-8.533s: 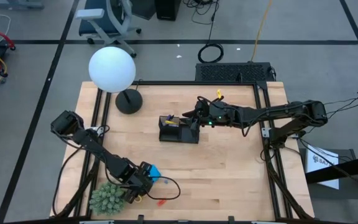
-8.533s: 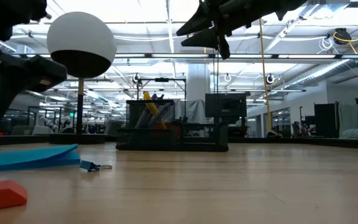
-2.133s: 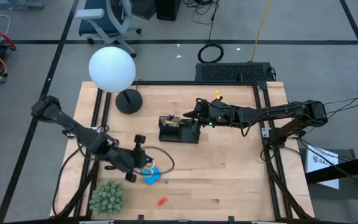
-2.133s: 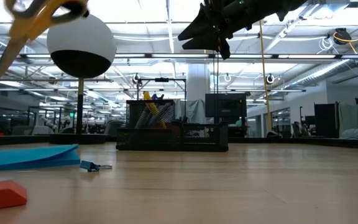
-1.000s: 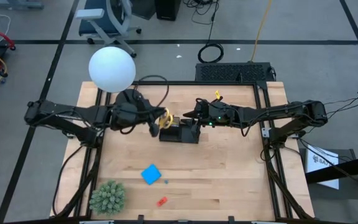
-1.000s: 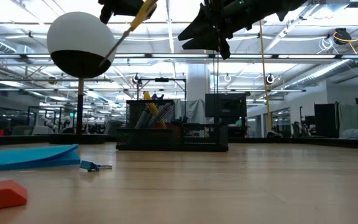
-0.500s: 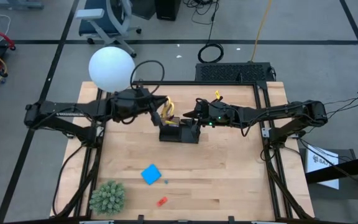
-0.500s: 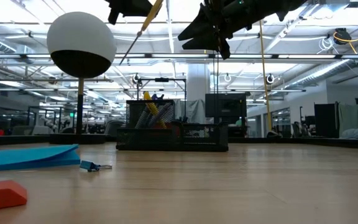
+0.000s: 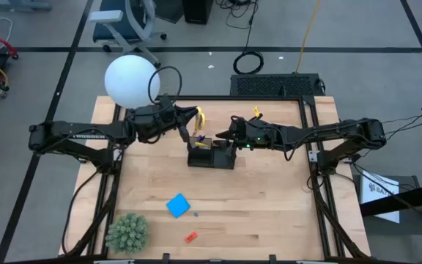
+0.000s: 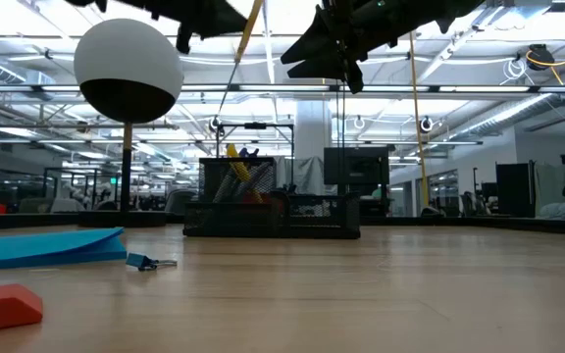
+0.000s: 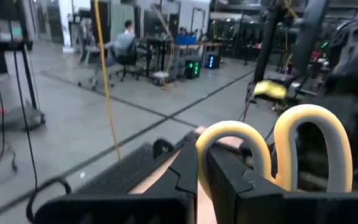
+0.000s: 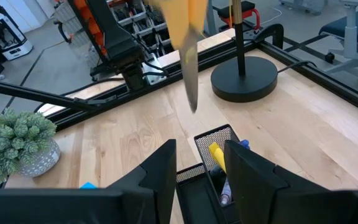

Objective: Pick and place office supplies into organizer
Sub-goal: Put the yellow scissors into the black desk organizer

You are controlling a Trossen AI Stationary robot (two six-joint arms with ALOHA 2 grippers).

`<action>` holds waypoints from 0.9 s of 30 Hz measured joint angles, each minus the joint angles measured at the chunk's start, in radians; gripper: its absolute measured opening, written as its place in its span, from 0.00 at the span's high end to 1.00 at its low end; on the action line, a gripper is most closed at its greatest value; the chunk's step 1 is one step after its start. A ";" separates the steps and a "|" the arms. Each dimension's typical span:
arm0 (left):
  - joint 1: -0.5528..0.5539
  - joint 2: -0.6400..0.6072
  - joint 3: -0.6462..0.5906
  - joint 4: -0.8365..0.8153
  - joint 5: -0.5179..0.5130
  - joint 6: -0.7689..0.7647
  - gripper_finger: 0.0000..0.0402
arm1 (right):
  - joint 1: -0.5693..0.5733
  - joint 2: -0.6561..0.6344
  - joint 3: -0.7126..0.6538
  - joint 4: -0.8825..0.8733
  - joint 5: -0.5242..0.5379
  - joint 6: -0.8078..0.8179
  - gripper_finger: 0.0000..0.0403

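Left gripper (image 9: pixel 190 122) fingers clamp the yellow-handled scissors (image 9: pixel 198 117) above the black organizer (image 9: pixel 211 154); right gripper (image 9: pixel 226 134) hovers beside it, fingers apart, empty.

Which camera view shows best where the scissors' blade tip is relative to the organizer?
The right wrist view: the scissors hang point-down above the organizer. The high view shows the left pincer shut on their handles; the low view the yellow handles and a thin blade; the left wrist view only handles.
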 joint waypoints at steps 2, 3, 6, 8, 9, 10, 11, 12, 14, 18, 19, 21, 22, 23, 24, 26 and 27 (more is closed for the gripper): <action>0.005 0.001 -0.040 0.034 0.010 -0.029 0.96 | 0.000 0.000 0.000 0.000 0.000 0.000 0.69; 0.004 0.001 -0.059 0.061 0.021 -0.031 0.96 | 0.000 0.000 0.000 0.000 0.000 0.000 0.69; 0.003 0.000 -0.115 0.125 0.036 -0.026 0.96 | 0.000 0.000 0.000 0.000 0.000 0.000 0.69; 0.003 0.000 -0.154 0.163 0.043 -0.024 0.96 | 0.000 0.000 0.000 0.000 0.000 0.000 0.69; 0.005 0.000 -0.169 0.182 0.043 -0.023 0.96 | 0.000 0.000 0.000 0.000 0.000 0.000 0.69; 0.007 0.000 -0.183 0.208 0.043 -0.022 0.96 | 0.000 0.000 0.000 0.000 0.000 0.000 0.69; 0.007 0.000 -0.197 0.234 0.043 -0.022 0.96 | 0.000 0.000 0.000 0.000 0.000 0.000 0.69; 0.007 0.000 -0.210 0.256 0.043 -0.020 0.96 | 0.000 0.000 0.000 0.000 0.000 0.000 0.69; 0.007 0.000 -0.236 0.284 0.049 -0.005 0.96 | 0.000 0.000 0.000 0.000 0.000 0.000 0.69; 0.024 0.000 -0.287 0.344 0.060 0.002 0.96 | 0.000 0.000 0.000 0.000 0.000 0.000 0.69; 0.032 0.000 -0.300 0.351 0.069 0.006 0.96 | 0.000 0.000 0.000 0.000 0.000 0.000 0.69; 0.048 0.000 -0.332 0.376 0.091 0.010 0.96 | 0.000 0.000 0.000 0.000 0.000 0.000 0.69; 0.058 0.000 -0.347 0.400 0.102 0.009 0.96 | 0.000 0.000 0.000 0.000 0.000 0.000 0.69; 0.070 0.000 -0.362 0.425 0.111 0.005 0.96 | 0.000 0.000 0.000 0.000 0.000 0.000 0.69; 0.082 0.000 -0.374 0.447 0.114 0.000 0.96 | 0.000 0.000 0.000 0.000 0.000 0.000 0.69; 0.107 0.000 -0.399 0.478 0.127 -0.009 0.96 | 0.000 0.000 0.000 0.000 0.000 0.000 0.69; 0.118 0.000 -0.410 0.493 0.142 -0.010 0.96 | 0.000 0.000 0.000 0.000 0.000 0.000 0.69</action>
